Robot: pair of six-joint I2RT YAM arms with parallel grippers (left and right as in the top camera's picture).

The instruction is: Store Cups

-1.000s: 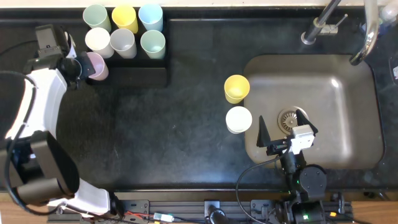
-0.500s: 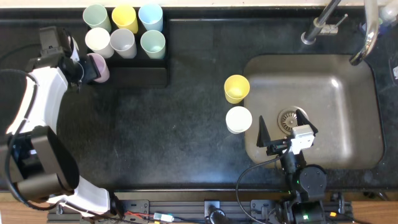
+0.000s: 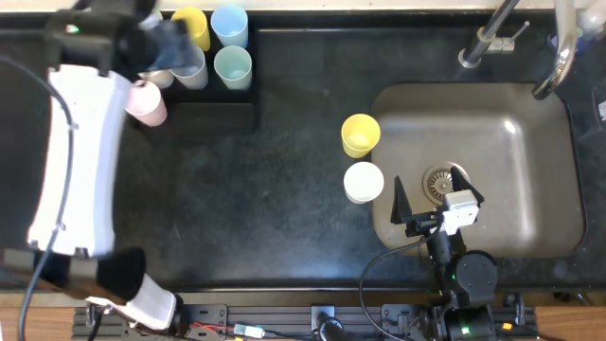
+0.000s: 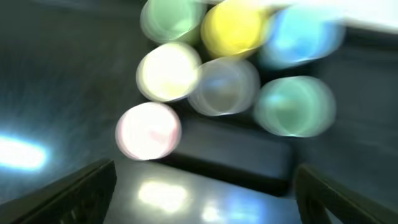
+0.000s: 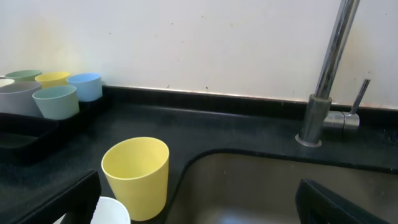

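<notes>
- The left gripper (image 4: 205, 171) hangs above the black tray (image 4: 249, 158) with its fingers spread wide and nothing between them. It has no cup in hand, which fits a cup just set down rather than one being carried.
- The left wrist view is smeared, but it looks straight down on seven cups standing mouth-up in the tray.
- The pink cup (image 4: 148, 130) stands at the end of the tray's near row, just beside a white cup (image 4: 166, 71). It seems to be seated there. The rest of that row is bare, which leaves room for more cups.
- Behind it the cups stand close together, rims nearly touching: green (image 4: 171, 18), yellow (image 4: 233, 28) and blue (image 4: 298, 34) at the back, then grey (image 4: 224, 86) and teal (image 4: 293, 104). Tight rows like these let the tray take the whole set.
- The right gripper (image 5: 199, 183) rests low over the sink (image 3: 511, 123) near the drain. Its jaws are wide apart and empty, as if waiting.
- Two cups are still to be stored. A yellow cup (image 5: 137, 174) and a white one (image 5: 112, 211) stand upright on the counter (image 3: 237, 208) just beside the sink's edge, near the right gripper and well apart from the tray.
- The faucet (image 5: 326, 81) rises at the sink's far side.
- I judge the next step to be fetching one of these two.
</notes>
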